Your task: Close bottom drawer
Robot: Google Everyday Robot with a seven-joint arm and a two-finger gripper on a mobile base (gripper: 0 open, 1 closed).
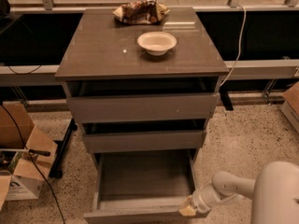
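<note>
White bowl on grey counter, right of centre. Crumpled snack bag at counter's back edge, apart from bowl. Open cardboard box on speckled floor, left. White cable hanging at right. Claw low, right of centre, near bottom edge.

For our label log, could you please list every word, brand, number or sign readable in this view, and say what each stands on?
No text can be read with certainty.
Snack bag behind the bowl: print too blurred to read.
Cardboard box, lower left: dark mark on its side, too blurred to read.
Bowl and bottom drawer, which is open with the gripper at its right front corner: no markings seen.
</note>
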